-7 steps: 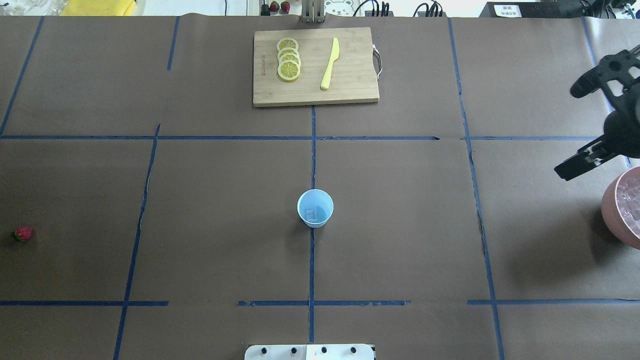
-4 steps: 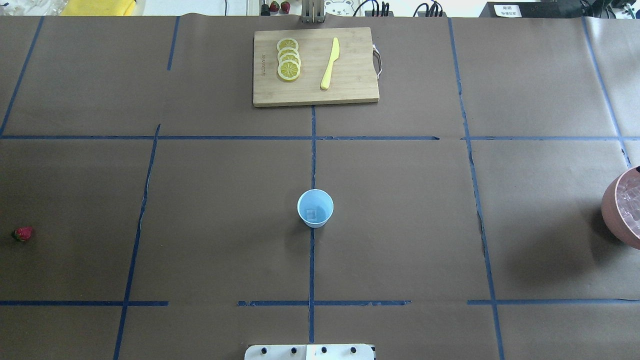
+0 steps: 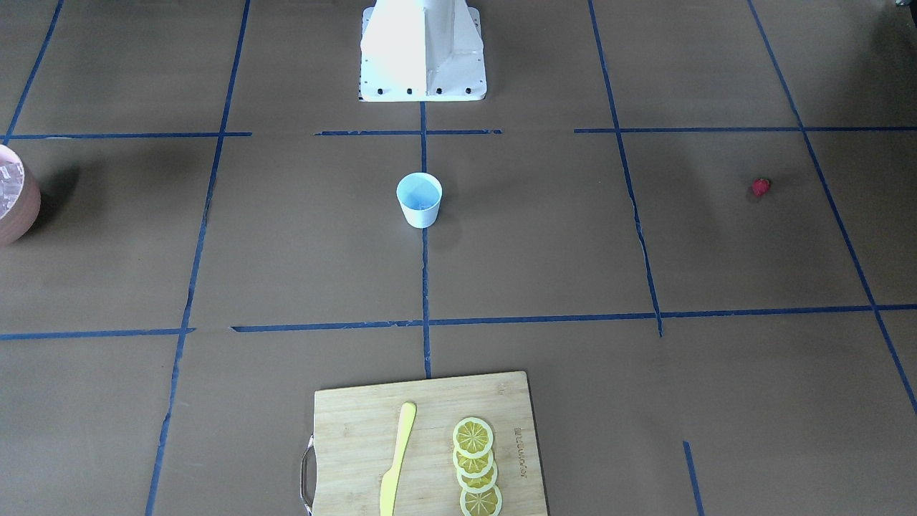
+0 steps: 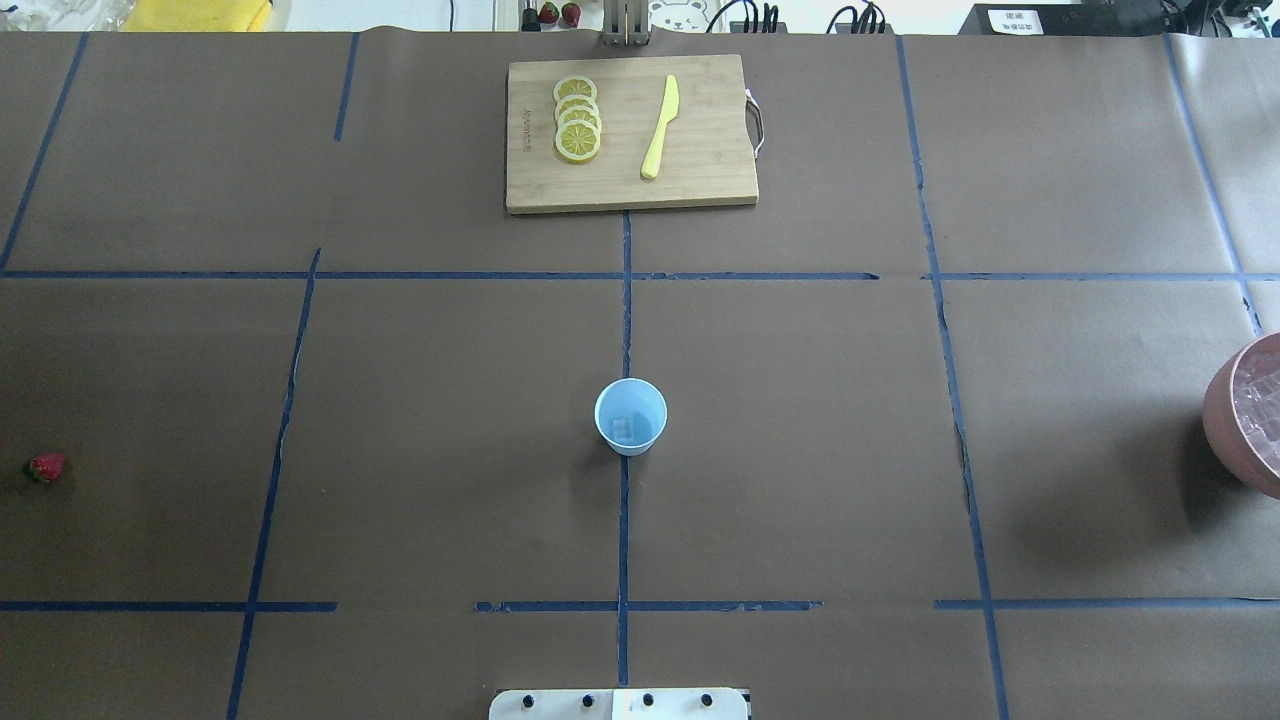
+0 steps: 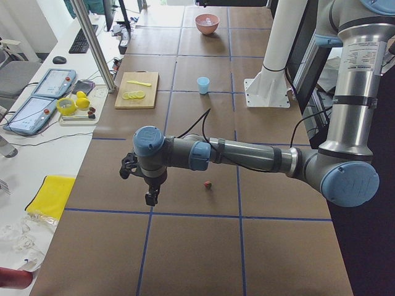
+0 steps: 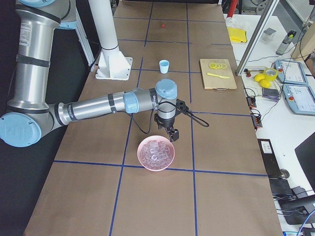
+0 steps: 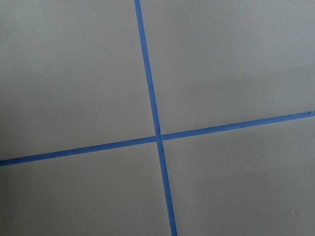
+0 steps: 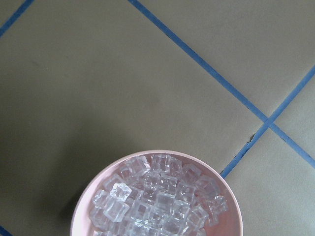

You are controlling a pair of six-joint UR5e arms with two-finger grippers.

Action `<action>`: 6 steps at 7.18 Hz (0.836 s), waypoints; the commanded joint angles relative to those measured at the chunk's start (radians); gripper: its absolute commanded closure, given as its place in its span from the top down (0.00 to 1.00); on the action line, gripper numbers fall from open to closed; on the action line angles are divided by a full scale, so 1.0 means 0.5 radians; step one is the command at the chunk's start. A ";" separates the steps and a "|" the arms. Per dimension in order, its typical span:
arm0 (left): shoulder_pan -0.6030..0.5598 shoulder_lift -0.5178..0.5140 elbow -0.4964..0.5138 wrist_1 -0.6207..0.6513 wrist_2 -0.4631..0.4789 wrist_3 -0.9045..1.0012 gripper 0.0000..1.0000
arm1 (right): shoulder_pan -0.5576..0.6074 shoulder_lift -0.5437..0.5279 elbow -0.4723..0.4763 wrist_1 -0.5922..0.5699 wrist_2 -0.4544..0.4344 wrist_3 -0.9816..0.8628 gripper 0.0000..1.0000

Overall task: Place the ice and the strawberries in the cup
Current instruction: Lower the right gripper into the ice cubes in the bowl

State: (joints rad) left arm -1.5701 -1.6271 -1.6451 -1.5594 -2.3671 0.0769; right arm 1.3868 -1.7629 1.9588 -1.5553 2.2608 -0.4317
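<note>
The light blue cup [image 4: 631, 417] stands upright at the table's middle, with one ice cube [image 4: 622, 429] lying in it. More ice [image 8: 157, 201] fills a pink bowl [image 8: 225, 196] at the table's right end. The red strawberry [image 4: 47, 467] lies alone near the left edge. Only the right side view shows my right gripper [image 6: 172, 135], which hangs just above the bowl's far rim; I cannot tell whether it is open. My left gripper [image 5: 150, 197] shows only in the left side view, a little outward of the strawberry [image 5: 208, 184]; I cannot tell its state.
A wooden cutting board [image 4: 700, 180] at the far middle carries lemon slices [image 4: 577, 118] and a yellow knife [image 4: 660, 127]. The robot's white base [image 3: 423, 50] stands at the near edge in front of the cup. Tablets and clutter lie on a white side table [image 5: 37, 92].
One second ago the right arm and its gripper showed at the overhead view's right edge above the bowl; they have since left that view. Cup, strawberry and bowl have stayed put.
</note>
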 commanded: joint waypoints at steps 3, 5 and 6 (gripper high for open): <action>0.005 0.024 -0.029 0.008 -0.003 0.000 1.00 | -0.003 -0.002 -0.178 0.107 0.004 -0.002 0.87; 0.005 0.024 -0.026 0.008 -0.003 0.000 1.00 | -0.018 -0.018 -0.208 0.098 0.004 -0.029 0.78; 0.005 0.024 -0.026 0.008 -0.003 0.000 1.00 | -0.085 -0.027 -0.214 0.092 -0.002 -0.026 0.77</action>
State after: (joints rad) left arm -1.5678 -1.6153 -1.6589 -1.5551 -2.3685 0.0767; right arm 1.3720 -1.7708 1.8566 -1.5048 2.2616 -0.4439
